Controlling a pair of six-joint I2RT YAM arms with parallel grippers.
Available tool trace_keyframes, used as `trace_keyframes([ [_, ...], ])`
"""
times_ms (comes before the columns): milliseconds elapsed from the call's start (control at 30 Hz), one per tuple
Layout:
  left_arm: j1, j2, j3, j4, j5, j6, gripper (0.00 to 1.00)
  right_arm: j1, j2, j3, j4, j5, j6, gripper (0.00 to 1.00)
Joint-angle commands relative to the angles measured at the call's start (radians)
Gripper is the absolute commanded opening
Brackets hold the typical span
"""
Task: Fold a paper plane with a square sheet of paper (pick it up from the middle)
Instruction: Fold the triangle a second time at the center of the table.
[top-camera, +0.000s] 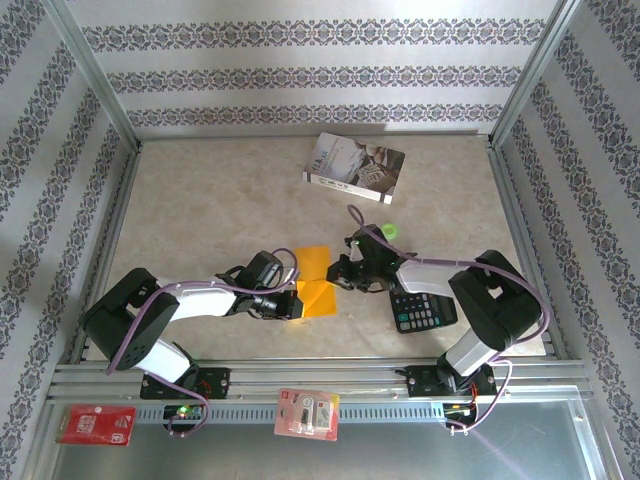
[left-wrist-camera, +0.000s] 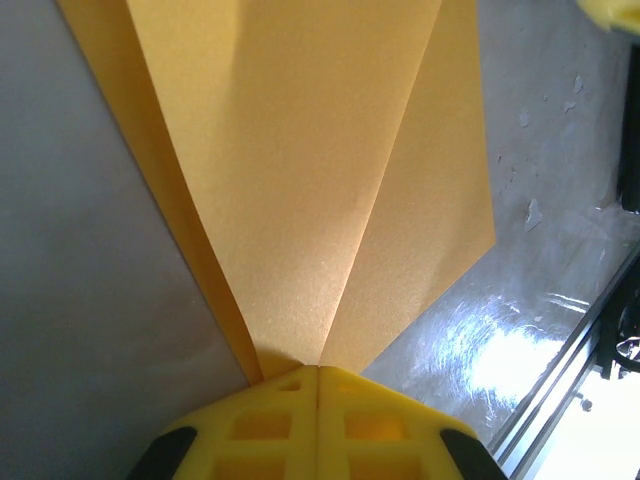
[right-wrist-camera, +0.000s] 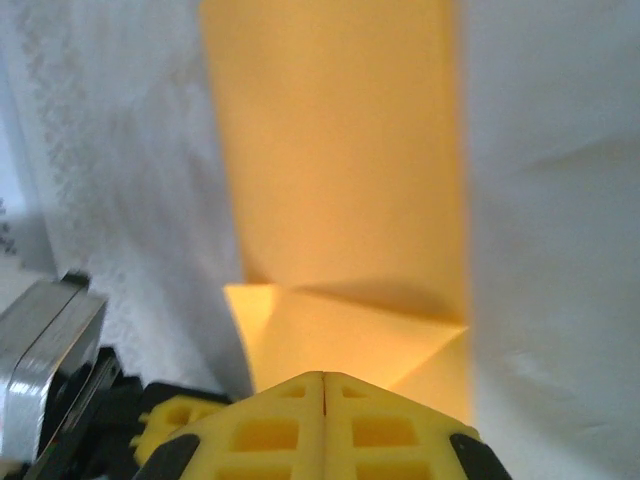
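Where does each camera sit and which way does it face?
Top external: above, behind the bases, looking down at the table; left arm and right arm show, left end effector and right end effector at the orange paper.
Left wrist: on that arm, facing along its shut fingers onto the paper.
Right wrist: on that arm, facing along its shut fingers onto the paper.
All share the paper.

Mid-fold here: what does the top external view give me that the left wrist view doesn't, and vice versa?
Top external adds the printed book, the black calculator beside the right arm, and that arm reaching the orange sheet. Left wrist adds the creases fanning out from the shut yellow left fingers, which pinch the sheet's near edge, and glare on the table. Shared: the orange sheet, partly folded.
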Motion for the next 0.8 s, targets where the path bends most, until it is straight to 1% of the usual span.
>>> trace_keyframes([
  [0,0.010,0.036,-0.063,-0.225,-0.136,0.016,0.00,0.058,0.005,-0.020,0.027,0.032,0.036,0.04],
  [267,0.010,0.034,-0.064,-0.226,-0.138,0.018,0.00,0.162,0.103,-0.008,0.146,0.018,0.122,0.04],
  [500,0.010,0.032,-0.067,-0.225,-0.143,0.018,0.00,0.190,0.133,-0.031,0.186,0.018,0.169,0.04],
  [667,0.010,0.030,-0.066,-0.229,-0.146,0.020,0.00,0.202,0.136,-0.046,0.184,0.026,0.193,0.04],
  [767,0.010,0.031,-0.067,-0.230,-0.145,0.019,0.00,0.203,0.140,-0.045,0.150,0.038,0.196,0.04],
])
